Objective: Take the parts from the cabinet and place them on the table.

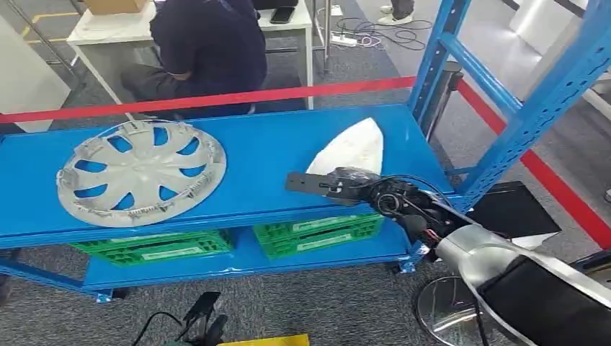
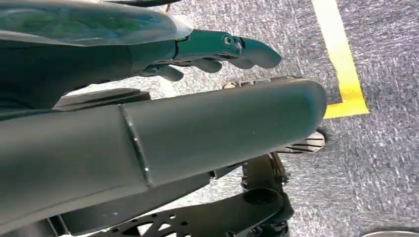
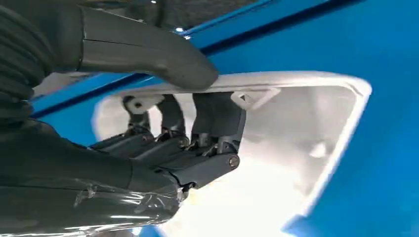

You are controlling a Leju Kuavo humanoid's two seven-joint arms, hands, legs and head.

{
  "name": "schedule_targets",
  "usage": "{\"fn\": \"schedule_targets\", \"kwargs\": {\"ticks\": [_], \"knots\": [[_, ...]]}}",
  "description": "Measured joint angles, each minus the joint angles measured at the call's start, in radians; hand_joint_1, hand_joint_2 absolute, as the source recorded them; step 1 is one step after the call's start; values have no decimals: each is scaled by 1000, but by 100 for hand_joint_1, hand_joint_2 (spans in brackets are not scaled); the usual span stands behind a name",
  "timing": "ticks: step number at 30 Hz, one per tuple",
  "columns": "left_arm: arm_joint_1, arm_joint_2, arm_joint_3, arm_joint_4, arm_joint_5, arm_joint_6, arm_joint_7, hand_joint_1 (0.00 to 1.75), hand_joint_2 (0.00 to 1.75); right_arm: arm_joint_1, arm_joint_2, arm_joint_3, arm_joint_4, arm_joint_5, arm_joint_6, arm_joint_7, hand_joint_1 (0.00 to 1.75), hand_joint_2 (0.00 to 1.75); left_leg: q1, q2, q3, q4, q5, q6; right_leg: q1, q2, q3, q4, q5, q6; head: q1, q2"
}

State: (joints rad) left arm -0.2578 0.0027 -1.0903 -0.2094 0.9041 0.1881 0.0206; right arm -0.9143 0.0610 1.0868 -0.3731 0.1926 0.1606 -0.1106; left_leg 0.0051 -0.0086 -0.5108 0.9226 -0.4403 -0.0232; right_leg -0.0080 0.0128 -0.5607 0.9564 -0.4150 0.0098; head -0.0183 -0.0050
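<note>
A white shell-shaped part [image 1: 353, 148] lies on the top blue shelf [image 1: 266, 151] of the cabinet, towards its right end. My right hand [image 1: 339, 186] is at the part's near edge. In the right wrist view the thumb [image 3: 163, 54] presses on the outside of the rim while the dark fingers [image 3: 217, 118] hook inside the white part [image 3: 316, 128], so the hand grips it. A silver wheel cover [image 1: 140, 173] lies flat at the shelf's left. My left hand [image 2: 217, 54] hangs over the carpet, holding nothing, fingers loosely apart.
Two green crates [image 1: 317, 234] [image 1: 155, 249] sit on the lower shelf. Blue uprights [image 1: 519, 108] rise at the cabinet's right end. A red barrier tape [image 1: 216, 97] runs behind the shelf. Beyond it, a person [image 1: 209, 43] sits at a white table [image 1: 288, 29].
</note>
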Motion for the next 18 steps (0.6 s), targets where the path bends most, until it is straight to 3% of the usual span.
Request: {"fn": "schedule_targets", "kwargs": {"ticks": [18], "knots": [[0, -1, 0, 0, 0, -4, 0, 0, 0, 0, 0, 0, 0, 0, -3, -6, 175, 175, 0, 0, 0, 0, 0, 0, 0, 0, 0, 0, 0, 0, 0, 0]]}}
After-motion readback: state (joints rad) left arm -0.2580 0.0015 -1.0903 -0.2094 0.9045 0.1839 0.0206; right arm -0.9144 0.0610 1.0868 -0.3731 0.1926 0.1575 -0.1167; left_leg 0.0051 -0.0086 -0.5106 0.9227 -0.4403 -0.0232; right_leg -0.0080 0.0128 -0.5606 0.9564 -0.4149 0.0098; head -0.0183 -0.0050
